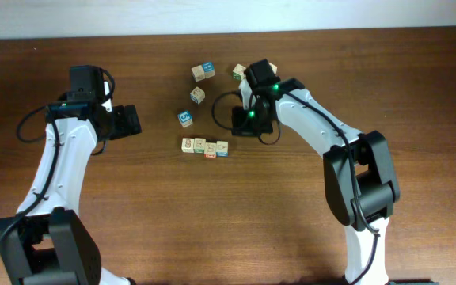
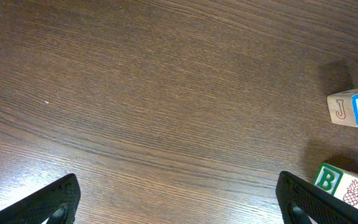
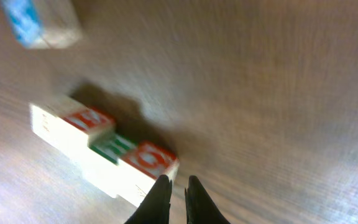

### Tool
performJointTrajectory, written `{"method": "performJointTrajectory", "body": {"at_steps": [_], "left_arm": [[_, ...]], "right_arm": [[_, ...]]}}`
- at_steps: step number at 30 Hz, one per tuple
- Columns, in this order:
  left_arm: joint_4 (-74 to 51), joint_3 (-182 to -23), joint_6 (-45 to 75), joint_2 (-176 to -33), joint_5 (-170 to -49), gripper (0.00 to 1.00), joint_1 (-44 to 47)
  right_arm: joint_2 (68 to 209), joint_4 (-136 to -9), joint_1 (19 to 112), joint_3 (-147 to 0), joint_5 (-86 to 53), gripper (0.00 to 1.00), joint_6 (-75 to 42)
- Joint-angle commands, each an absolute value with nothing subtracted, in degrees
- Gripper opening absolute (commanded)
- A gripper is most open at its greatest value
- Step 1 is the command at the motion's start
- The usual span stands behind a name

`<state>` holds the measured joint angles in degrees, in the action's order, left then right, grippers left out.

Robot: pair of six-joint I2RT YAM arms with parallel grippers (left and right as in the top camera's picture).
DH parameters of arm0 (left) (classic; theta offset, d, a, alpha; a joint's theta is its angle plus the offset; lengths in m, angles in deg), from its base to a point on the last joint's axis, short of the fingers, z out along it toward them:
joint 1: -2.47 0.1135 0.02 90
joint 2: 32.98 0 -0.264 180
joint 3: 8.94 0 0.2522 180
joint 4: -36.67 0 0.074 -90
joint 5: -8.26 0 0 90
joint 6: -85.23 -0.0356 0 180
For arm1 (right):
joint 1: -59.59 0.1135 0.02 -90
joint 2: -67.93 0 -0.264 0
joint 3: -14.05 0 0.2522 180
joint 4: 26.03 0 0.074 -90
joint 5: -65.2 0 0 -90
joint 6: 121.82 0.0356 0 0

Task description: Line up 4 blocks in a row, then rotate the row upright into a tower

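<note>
Now your right gripper (image 3: 178, 180), pinched shut and empty, hovers near the end of the blocks (image 1: 205, 146), lined in a row, likely narrowed to nudge one round; your left gripper (image 1: 130, 120) sits wide open, well apart.

Four blocks (image 1: 199, 146) touching in row on table (image 1: 291, 229); six loose cubes (image 1: 197, 95) scattered behind row
</note>
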<state>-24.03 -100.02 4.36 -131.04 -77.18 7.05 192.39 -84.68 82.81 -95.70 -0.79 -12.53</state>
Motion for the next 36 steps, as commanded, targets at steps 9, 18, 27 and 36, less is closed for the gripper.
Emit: {"method": "performJointTrajectory", "body": {"at_steps": [9, 18, 27, 36], "left_arm": [[-23.9, -100.7, 5.1, -131.2, -76.9, 0.99, 7.1], [-23.9, -100.7, 5.1, -131.2, -76.9, 0.99, 7.1], [-23.9, -100.7, 5.0, -131.2, -76.9, 0.99, 7.2], [-23.9, -100.7, 5.0, -131.2, -76.9, 0.99, 7.1]], "right_arm": [[194.0, -64.6, 96.4, -98.9, -18.8, 0.11, -12.9], [199.6, -61.6, 97.5, -98.9, -21.0, 0.10, -8.8], [200.3, -63.8, 98.6, -98.6, -20.1, 0.10, -8.8], [200.4, -66.0, 99.1, -98.6, -17.8, 0.09, -8.8]]}}
